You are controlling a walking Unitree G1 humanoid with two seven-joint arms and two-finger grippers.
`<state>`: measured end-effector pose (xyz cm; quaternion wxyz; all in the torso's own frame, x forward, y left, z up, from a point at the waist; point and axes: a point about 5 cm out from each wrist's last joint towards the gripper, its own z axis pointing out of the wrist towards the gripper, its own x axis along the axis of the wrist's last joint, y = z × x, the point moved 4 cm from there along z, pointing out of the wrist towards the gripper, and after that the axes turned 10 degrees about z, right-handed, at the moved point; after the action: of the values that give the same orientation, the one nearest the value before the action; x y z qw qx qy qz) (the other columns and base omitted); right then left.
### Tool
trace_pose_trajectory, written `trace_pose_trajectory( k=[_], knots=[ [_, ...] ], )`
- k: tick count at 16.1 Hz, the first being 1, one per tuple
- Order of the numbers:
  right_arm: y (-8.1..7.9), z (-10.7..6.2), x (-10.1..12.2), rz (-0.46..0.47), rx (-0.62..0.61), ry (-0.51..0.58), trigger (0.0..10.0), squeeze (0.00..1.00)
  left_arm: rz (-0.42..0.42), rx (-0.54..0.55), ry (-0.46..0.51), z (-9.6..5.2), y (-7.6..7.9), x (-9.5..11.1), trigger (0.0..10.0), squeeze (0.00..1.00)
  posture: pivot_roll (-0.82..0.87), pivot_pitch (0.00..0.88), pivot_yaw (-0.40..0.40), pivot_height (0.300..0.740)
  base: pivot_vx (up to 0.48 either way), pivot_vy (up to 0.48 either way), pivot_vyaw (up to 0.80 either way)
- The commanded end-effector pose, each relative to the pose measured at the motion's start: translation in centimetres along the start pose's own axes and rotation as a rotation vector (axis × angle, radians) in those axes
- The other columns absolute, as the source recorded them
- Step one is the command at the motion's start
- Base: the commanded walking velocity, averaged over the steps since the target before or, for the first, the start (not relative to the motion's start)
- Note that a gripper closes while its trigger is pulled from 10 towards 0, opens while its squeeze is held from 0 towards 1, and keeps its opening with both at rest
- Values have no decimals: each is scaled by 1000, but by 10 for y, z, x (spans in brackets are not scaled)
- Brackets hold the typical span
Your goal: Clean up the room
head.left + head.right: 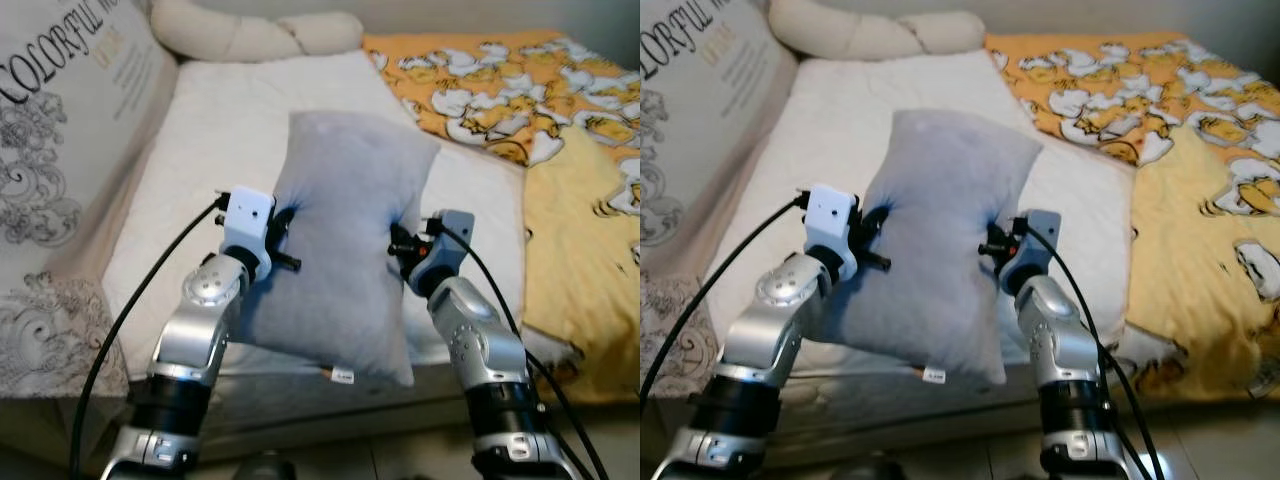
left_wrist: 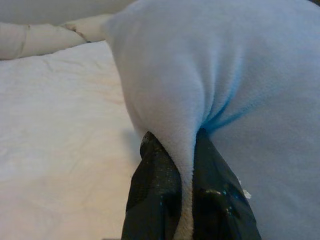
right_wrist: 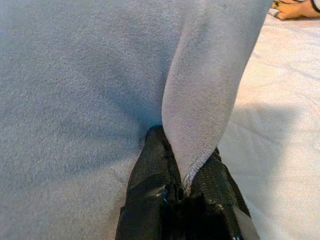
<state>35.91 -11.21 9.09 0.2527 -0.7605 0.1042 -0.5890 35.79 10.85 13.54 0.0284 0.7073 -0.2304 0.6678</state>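
Grey fleece makes up the pillow (image 1: 345, 245) that both arms hold up over the near edge of the bed (image 1: 220, 120), its long axis running away from the robot and its far end tipped toward the head of the mattress. The left gripper (image 1: 283, 228) meets the pillow's left side about halfway along, and in the left wrist view its two black fingers (image 2: 155, 192) are pinched nearly together on a fold of the fleece, with only the seam of fabric squeezed between them. The right gripper (image 1: 402, 245) takes the opposite side at much the same height; in the right wrist view its fingers (image 3: 150, 185) are likewise clamped tight on a ridge of cloth, the stitched hem caught in the narrow gap. A small white label (image 1: 341, 376) hangs from the middle of the pillow's near edge, just over the mattress edge. Beneath the pillow lies a white quilted sheet. To the right a yellow blanket (image 1: 560, 150) printed with white cartoon ducks covers that side of the bed and drapes over its edge. At the head of the bed rests a long cream bolster (image 1: 250, 35), twisted like a knot. On the left a large pale cushion (image 1: 60, 150) with black lettering and grey scrollwork leans upright beside the mattress. Black cables run down along both silver arms.
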Motion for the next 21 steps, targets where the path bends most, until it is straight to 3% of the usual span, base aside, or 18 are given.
trace_pose_trajectory(
  k=[1,12,21],
  knots=[
    [-7,3,4,-8,21,17,10000,0,23,39,38,0,-11,11,10000,0,95,0,17,740,0,315,0],
    [-5,4,1,-14,13,0,10000,0,24,34,36,0,-8,10,10000,0,94,0,13,740,0,311,0],
    [-8,9,4,-12,18,-1,10000,0,18,59,58,3,-15,17,10000,0,95,0,21,740,0,0,0]
  ],
)
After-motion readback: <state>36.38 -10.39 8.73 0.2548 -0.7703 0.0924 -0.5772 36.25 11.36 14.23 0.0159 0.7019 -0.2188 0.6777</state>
